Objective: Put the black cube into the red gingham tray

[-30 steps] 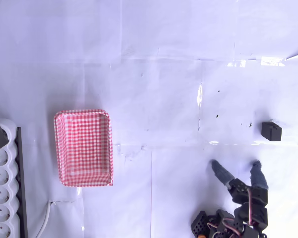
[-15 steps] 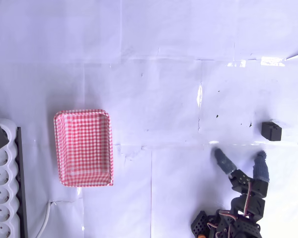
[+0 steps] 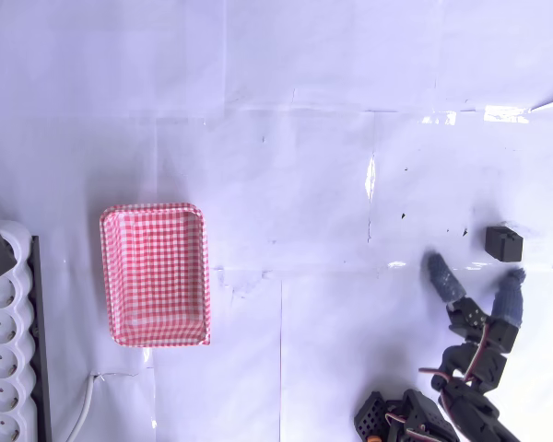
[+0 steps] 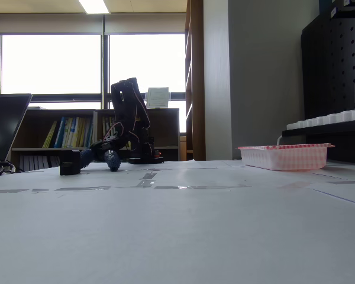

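My gripper point(image 3: 472, 273) has swung toward the right of the overhead view, fingers spread wide, just below the black cube point(image 3: 503, 243). I judge the grasp comes next; the red gingham tray point(image 3: 154, 273) waits far left.

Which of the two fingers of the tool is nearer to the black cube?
In the overhead view, the right finger is nearer: it sits just below the black cube; the other lies further left.

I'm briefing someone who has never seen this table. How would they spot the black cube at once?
In the overhead view, start at the red gingham tray on the left and cross the white table to its right edge. The black cube sits there, just beyond the open gripper, a small matte block set apart from the gripper's blue-grey fingers.
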